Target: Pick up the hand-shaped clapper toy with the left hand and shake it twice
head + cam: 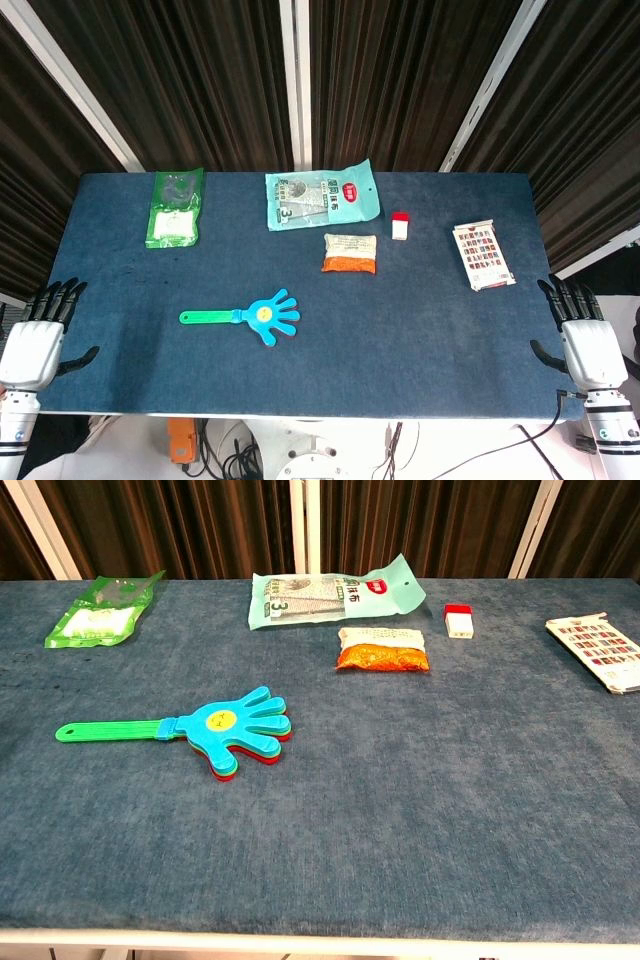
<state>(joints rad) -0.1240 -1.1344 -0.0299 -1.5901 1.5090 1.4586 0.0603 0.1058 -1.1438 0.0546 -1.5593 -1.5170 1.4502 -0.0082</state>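
The clapper toy (252,316) lies flat on the blue table, left of centre, with a green handle pointing left and a blue hand-shaped head over red and yellow layers. The chest view shows the clapper toy (200,730) in the near left part of the table. My left hand (40,335) hovers at the table's left front corner, fingers apart, holding nothing, well left of the handle. My right hand (580,335) hovers at the right front corner, also open and empty. Neither hand shows in the chest view.
Along the back lie a green packet (176,207) and a teal wipes pack (320,198). An orange-filled pouch (350,253), a small red-and-white box (400,226) and a card sheet (482,256) sit to the right of centre.
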